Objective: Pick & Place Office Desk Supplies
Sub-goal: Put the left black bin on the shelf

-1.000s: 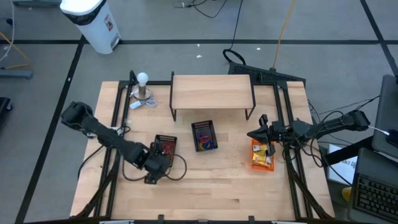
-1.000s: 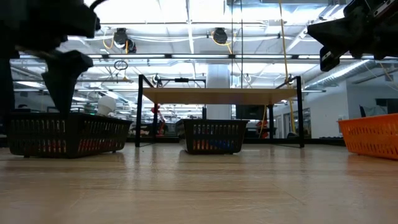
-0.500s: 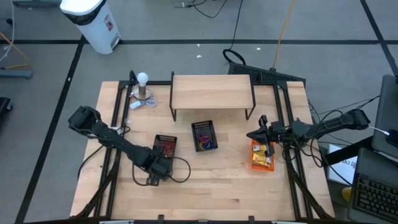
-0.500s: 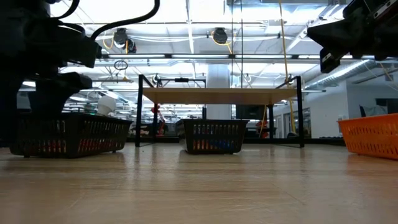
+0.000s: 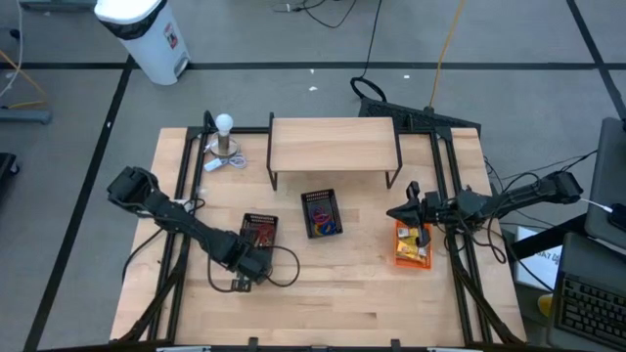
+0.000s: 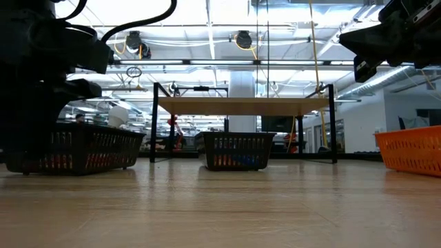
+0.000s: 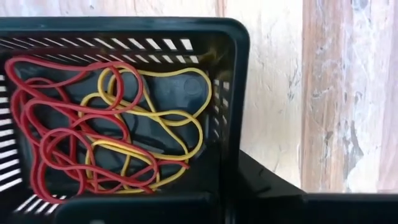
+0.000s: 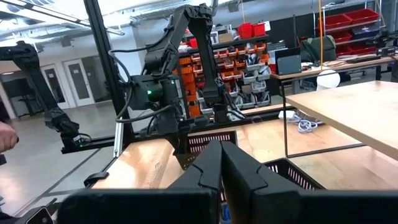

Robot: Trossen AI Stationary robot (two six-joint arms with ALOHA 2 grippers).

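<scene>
- Jaws of my left gripper (image 5: pixel 245 270) closed on the wall of the black basket (image 7: pixel 236 74) of rubber bands (image 7: pixel 93 130).
- My right gripper (image 5: pixel 407 211), closed, hangs above the orange basket (image 5: pixel 399 256).

Open bare wooden tabletop (image 5: pixel 342 293) at six o'clock; the low wooden shelf on black legs (image 5: pixel 334 145) blocks twelve o'clock.

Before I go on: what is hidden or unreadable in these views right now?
- Left gripper: its grip on the basket rim; its own body hides it in the high view, the left wrist view's edge cuts it off.
- Middle basket: contents unreadable behind mesh, low view.
- Orange basket: the right gripper covers part, high view.
</scene>
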